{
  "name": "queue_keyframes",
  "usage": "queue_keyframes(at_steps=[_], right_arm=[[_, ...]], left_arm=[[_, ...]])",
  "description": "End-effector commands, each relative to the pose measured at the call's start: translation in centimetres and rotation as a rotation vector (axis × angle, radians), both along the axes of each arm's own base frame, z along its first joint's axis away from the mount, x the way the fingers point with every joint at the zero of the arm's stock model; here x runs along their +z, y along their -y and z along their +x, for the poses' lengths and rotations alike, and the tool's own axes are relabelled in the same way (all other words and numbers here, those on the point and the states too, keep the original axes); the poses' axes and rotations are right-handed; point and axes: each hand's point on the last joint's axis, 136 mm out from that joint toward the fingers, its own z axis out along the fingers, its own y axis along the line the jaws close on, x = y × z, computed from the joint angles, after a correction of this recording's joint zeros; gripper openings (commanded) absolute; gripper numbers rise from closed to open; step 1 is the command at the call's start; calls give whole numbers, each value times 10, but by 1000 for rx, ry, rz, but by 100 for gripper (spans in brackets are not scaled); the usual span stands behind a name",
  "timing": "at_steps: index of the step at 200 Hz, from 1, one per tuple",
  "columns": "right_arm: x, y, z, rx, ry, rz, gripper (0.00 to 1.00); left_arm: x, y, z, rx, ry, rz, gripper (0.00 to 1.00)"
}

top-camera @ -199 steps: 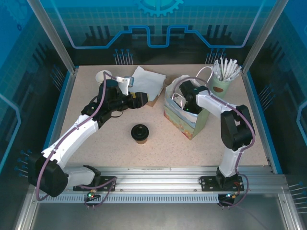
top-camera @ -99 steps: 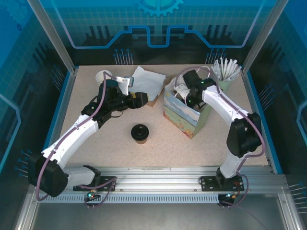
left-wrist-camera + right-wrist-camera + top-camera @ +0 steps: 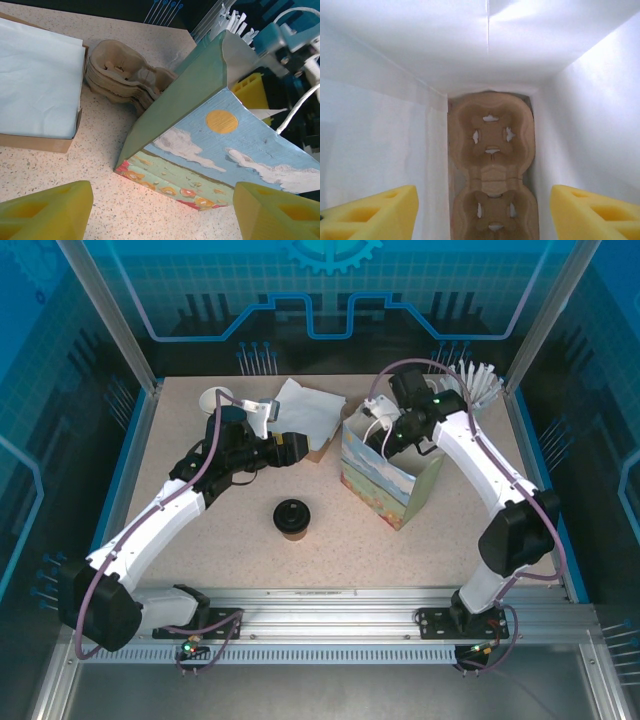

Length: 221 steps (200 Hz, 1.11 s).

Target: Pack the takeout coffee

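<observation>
Glass-walled enclosure panels (image 3: 330,300) glowing blue with circuit-like line patterns stand behind a speckled beige tabletop (image 3: 330,555). An aluminium rail (image 3: 330,605) runs along the near edge; its small print is too small to read.

Right of centre stands a gift bag (image 3: 378,480) painted with a yellow sun, white clouds and flowers. The right gripper (image 3: 385,440) hangs over its open mouth, yellow fingers (image 3: 375,212) spread with nothing between them. A pulp cup carrier (image 3: 492,165) lies on the bag's floor.

The left gripper (image 3: 292,445) hovers left of the bag, its fingers (image 3: 47,212) also held wide apart and empty. Beyond it sits a cardboard box of pale napkins (image 3: 312,410), with a stack of pulp carriers (image 3: 125,77) between box and bag.

The takeout coffee (image 3: 292,517) stands upright on the table, left of the bag and nearer than the left gripper, touching neither.
</observation>
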Motion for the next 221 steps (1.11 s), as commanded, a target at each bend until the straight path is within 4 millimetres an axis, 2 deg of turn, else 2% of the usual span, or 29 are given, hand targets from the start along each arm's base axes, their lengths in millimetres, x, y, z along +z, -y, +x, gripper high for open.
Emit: queue_keyframes(at_steps=[1,98,142,182,221], right_arm=[[30,-1,-5,-10,29,55,71],[74,22,19,-85,202,-39,71],[95,23,26,-68,295,-60,71],[102,25,30,-21,366,-128,71],[121,23,32,-22,423,-101,71]], left_arm=[[2,4,-6,-22,4,-12,76],[0,4,-7,-22,0,-3,75],[0,4,-7,-21,-1,-6,75],[2,4,-8,-21,4,-4,75],[2,4,-8,-22,6,-3,75]])
